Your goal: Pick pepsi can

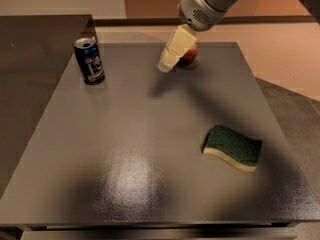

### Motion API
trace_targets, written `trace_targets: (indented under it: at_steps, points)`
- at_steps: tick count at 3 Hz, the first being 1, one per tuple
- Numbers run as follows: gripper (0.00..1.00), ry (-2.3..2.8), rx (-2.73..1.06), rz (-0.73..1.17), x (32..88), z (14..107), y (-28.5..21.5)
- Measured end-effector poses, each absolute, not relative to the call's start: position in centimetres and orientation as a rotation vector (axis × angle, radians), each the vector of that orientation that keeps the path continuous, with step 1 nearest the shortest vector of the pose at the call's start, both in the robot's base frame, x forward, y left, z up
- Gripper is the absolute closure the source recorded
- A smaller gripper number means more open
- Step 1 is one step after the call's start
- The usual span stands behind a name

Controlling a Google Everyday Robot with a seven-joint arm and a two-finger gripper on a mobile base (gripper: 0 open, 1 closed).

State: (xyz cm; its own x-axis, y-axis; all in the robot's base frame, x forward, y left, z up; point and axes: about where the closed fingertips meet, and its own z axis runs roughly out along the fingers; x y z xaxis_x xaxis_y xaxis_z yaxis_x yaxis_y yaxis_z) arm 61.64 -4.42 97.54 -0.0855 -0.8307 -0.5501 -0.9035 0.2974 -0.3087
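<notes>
Desk (125,149): dark grey flat top that fills most of the view. A dull patch of glare lies toward its near edge.

Can (89,60): dark blue drink can with a silver top and a round white-and-red logo on the side toward the camera. It stands upright at the far left corner of the desk, close to the left edge, with nothing touching it.

Tool (165,65): cream-coloured, mounted on a rounded grey wrist that enters from the upper right. It slants down and to the left and hangs above the far middle of the desk, with its shadow on the surface just below. It is to the right of the can and well apart from it. Whether it is spread or pressed together cannot be told.

Apple (191,56): red, at the far edge of the desk, partly hidden behind the tool.

Sponge (233,147): green top over a pale yellow underside, with a wavy outline. It lies flat on the right side of the desk, nearer the camera and well apart from everything else.
</notes>
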Motion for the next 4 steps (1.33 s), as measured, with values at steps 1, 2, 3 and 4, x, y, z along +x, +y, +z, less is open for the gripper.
trace_targets:
  at_steps: [1, 2, 3, 4]
  points:
    - [0.00, 1.919, -1.550, 0.225, 64.2, 95.6, -0.9]
    - [0.00, 1.915, -1.551, 0.284, 65.9, 94.2, 1.8]
    - [0.00, 1.902, -1.564, 0.347, 67.1, 92.9, 4.9]
    - [0.00, 1.877, -1.585, 0.423, 67.3, 91.7, 7.8]
